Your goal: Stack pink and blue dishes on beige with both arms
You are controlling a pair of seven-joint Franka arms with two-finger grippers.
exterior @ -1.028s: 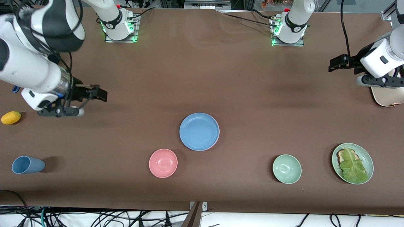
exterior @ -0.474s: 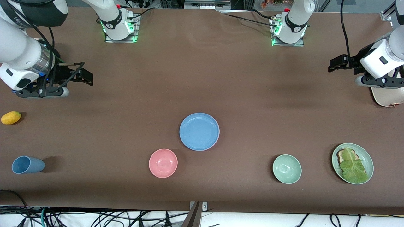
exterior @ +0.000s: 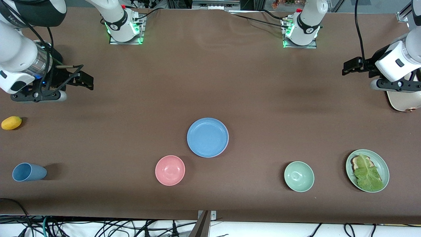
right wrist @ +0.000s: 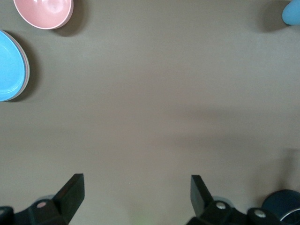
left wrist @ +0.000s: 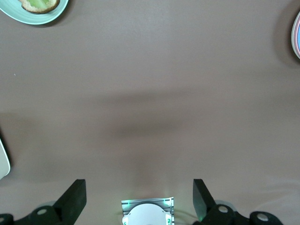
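Note:
The blue plate (exterior: pixel 207 137) lies on top at the middle of the table, also in the right wrist view (right wrist: pixel 9 65). A thin pale rim (exterior: pixel 226 145) of a plate under it shows at its edge; a pink rim (left wrist: pixel 294 35) shows in the left wrist view. The rest of the pink plate and the beige plate are hidden. My right gripper (exterior: pixel 86 80) (right wrist: pixel 137 183) hangs open and empty over bare table toward the right arm's end. My left gripper (exterior: pixel 349 67) (left wrist: pixel 139 187) waits open and empty near the toaster.
A small pink bowl (exterior: pixel 170 170) sits nearer the front camera than the stack. A blue cup (exterior: pixel 28 172) on its side and a yellow fruit (exterior: pixel 11 122) lie toward the right arm's end. A green bowl (exterior: pixel 299 176), a green plate (exterior: pixel 378 160) with toast and lettuce, and a cream toaster (exterior: pixel 403 100) are toward the left arm's end.
My right gripper has drawn back toward the right arm's end and toward the bases, slowing in the last half second. The left arm and the dishes have not moved.

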